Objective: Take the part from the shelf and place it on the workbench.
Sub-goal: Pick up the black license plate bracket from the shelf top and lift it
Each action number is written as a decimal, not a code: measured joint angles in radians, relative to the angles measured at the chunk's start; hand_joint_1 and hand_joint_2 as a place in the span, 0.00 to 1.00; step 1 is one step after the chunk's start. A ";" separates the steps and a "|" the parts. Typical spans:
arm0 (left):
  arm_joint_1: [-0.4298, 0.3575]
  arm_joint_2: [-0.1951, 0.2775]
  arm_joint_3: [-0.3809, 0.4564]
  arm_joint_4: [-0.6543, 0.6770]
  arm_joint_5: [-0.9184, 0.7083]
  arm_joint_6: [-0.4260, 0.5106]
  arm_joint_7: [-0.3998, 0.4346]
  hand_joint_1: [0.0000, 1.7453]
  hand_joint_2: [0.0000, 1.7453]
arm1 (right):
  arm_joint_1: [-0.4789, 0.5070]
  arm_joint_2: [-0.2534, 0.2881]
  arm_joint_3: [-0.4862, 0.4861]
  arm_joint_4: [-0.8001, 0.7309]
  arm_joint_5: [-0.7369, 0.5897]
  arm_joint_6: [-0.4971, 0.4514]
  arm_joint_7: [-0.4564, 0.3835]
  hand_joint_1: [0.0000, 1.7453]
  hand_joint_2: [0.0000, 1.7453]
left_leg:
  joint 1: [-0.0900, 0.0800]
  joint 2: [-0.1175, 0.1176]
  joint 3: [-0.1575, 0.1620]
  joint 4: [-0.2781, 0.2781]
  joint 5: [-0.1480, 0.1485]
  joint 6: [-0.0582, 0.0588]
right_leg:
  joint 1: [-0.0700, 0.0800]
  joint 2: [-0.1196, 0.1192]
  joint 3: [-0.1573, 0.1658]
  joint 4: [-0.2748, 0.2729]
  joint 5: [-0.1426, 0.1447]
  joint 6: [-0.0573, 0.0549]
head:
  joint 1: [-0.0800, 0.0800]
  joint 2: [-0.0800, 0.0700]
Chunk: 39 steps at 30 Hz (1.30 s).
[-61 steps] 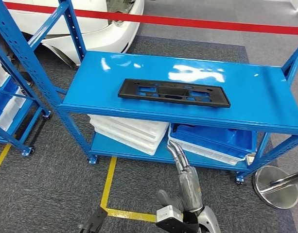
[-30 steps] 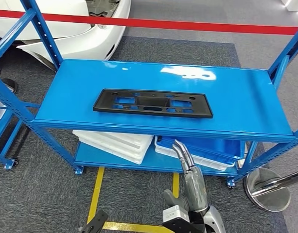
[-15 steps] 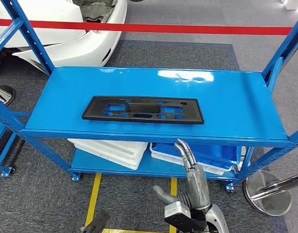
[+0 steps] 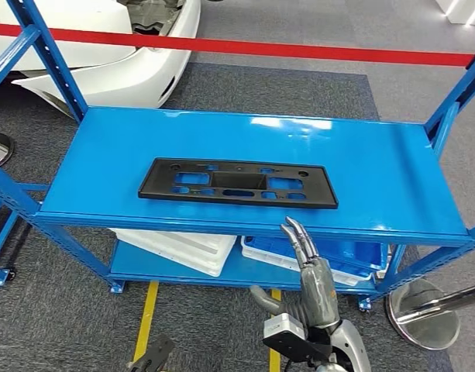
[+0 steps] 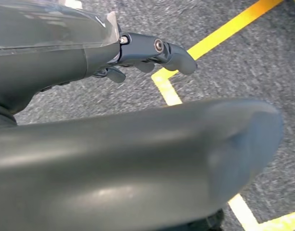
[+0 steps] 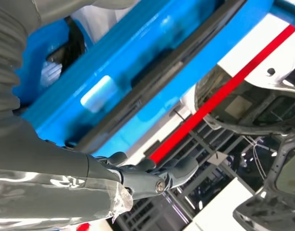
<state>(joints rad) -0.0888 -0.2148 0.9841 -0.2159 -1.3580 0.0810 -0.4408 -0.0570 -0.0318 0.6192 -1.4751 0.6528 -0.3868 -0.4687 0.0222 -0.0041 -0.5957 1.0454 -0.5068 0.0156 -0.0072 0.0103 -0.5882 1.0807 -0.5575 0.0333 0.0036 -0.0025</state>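
Half the white trays (image 4: 182,246) hidden beneath the blue shelf (image 4: 363,167)

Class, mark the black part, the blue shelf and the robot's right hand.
black part (image 4: 238,183), head view, its recessed middle.
blue shelf (image 4: 375,170), head view, bare top surface.
right hand (image 4: 314,275), head view, back of hand.

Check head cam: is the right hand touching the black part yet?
No, the right hand is raised in front of the shelf edge, empty and apart from the black part, which lies flat on the top level.

White trays (image 4: 176,248), blue bin (image 4: 334,260) below; red barrier tape (image 4: 317,51) behind.
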 joint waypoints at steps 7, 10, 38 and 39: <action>-0.003 0.000 -0.002 0.000 -0.002 -0.005 0.001 0.00 0.00 | -0.013 -0.016 -0.014 0.007 0.021 0.008 0.005 0.00 1.00 | -0.009 -0.004 0.024 -0.001 -0.019 0.012 | 0.003 -0.005 -0.091 0.108 0.026 -0.009 | 0.001 0.000; -0.005 -0.002 -0.004 0.000 -0.002 -0.006 0.002 0.00 0.00 | -0.020 -0.020 -0.019 0.009 0.024 0.010 0.008 0.00 1.00 | -0.010 -0.004 0.037 -0.005 -0.029 0.003 | 0.015 -0.006 -0.031 -0.028 0.083 -0.035 | -0.002 0.000; -0.014 -0.002 -0.025 0.002 -0.015 -0.015 0.016 0.00 0.00 | -0.093 -0.071 -0.059 0.024 0.104 0.045 0.038 0.00 1.00 | -0.006 -0.005 0.022 -0.004 -0.013 0.010 | 0.003 -0.007 -0.079 0.084 0.040 -0.013 | -0.010 0.000; -0.015 -0.002 -0.025 0.002 -0.015 -0.016 0.017 0.00 0.00 | -0.100 -0.074 -0.060 0.026 0.107 0.050 0.038 0.00 1.00 | -0.007 -0.006 0.027 -0.005 -0.017 0.007 | 0.006 -0.006 -0.053 0.024 0.070 -0.020 | -0.011 0.000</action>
<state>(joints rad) -0.1036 -0.2170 0.9586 -0.2136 -1.3734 0.0647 -0.4235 -0.1573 -0.1058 0.5596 -1.4495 0.7598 -0.3366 -0.4306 0.0149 -0.0097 -0.5687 1.0404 -0.5234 0.0229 -0.0011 0.0039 -0.6411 1.1045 -0.4878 0.0132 -0.0077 -0.0026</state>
